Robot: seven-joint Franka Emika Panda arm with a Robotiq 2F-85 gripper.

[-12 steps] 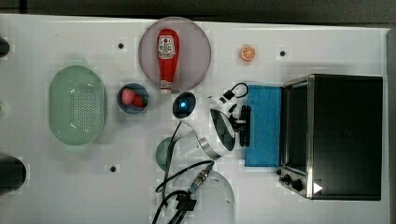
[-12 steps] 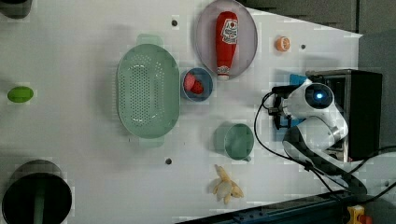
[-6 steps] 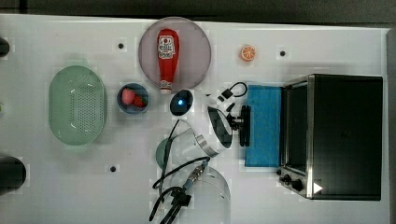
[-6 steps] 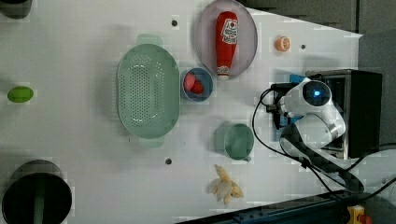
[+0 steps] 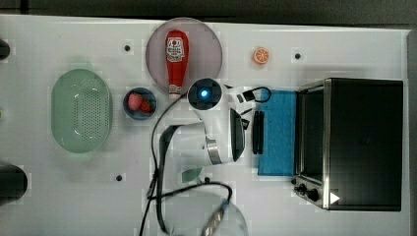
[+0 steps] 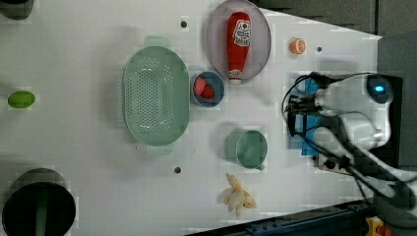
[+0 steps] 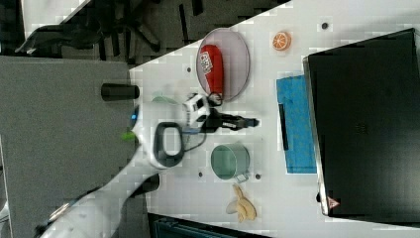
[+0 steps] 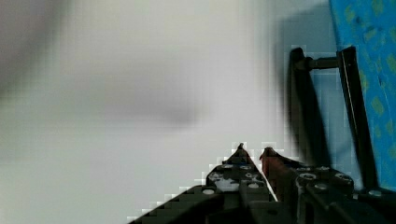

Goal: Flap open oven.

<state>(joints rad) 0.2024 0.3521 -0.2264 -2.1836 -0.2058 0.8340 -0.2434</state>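
Since a second ago my arm (image 5: 216,128) has turned, and its blue light now sits closer to the red bottle (image 5: 176,61) in the top view. The oven (image 5: 364,142) has not moved.

From the top view, the oven stands at the top view's right. Its blue door (image 5: 278,132) is already down flat on the white table (image 5: 344,39). The dark handle (image 5: 257,132) lies along the door's far edge, just beside the end of my arm.

From the left view, the oven (image 6: 397,118) is at the left view's right, mostly behind my arm. A bit of the blue door (image 6: 311,88) peeks out next to my black cables.

From the right view, my claw (image 7: 251,121) points at the handle (image 7: 282,126) but does not touch it. White table shows between them. The door (image 7: 299,129) lies flat in front of the black oven (image 7: 366,129). A green cup (image 7: 229,161) sits near my claw.

From the wrist view, my claw (image 8: 253,151) is narrow, its two tips nearly together, and it holds nothing. The handle (image 8: 303,107) is a dark bar ahead of the tips, with the blue door (image 8: 369,46) past it.
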